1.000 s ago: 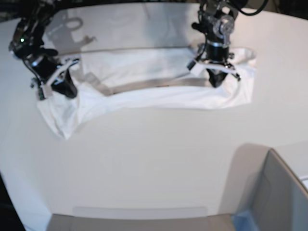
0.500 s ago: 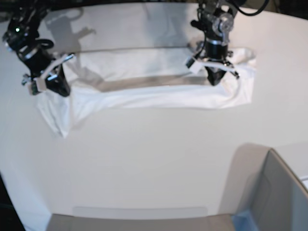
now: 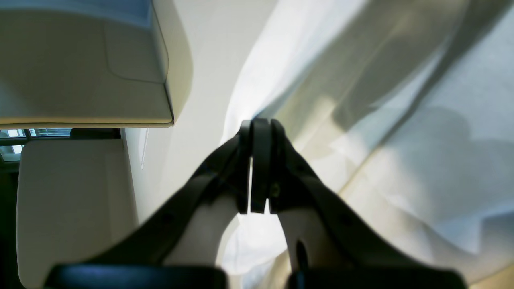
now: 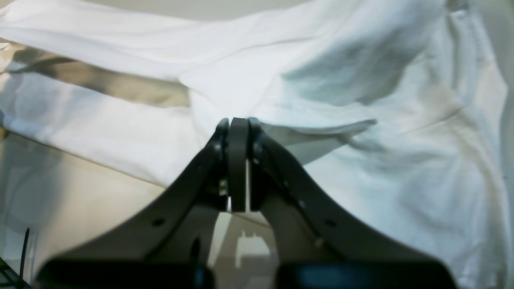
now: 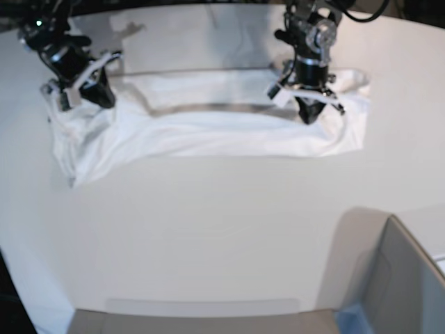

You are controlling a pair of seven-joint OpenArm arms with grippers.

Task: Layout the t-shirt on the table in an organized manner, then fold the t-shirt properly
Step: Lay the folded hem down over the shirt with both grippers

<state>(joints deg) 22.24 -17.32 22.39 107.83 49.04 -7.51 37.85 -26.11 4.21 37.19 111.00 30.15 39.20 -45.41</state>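
The white t-shirt (image 5: 208, 132) lies as a wide, folded-over band across the far part of the white table (image 5: 208, 236). No print or tag shows. My left gripper (image 5: 311, 117), at the base view's right, is shut on the shirt's right end. In the left wrist view the shut gripper (image 3: 257, 122) pinches a cloth fold of the t-shirt (image 3: 401, 140). My right gripper (image 5: 97, 97), at the base view's left, is shut on the shirt's left end. In the right wrist view the shut gripper (image 4: 237, 120) holds a cloth edge of the t-shirt (image 4: 401, 160).
A grey box corner (image 5: 407, 278) stands at the near right of the table; it also shows in the left wrist view (image 3: 80, 60). The table's curved far edge runs just behind both arms. Dark floor lies beyond the table's left edge.
My right gripper has moved toward the table's far edge, dragging the shirt's left end with it. The hanging left corner has drawn up. The left gripper has barely moved.
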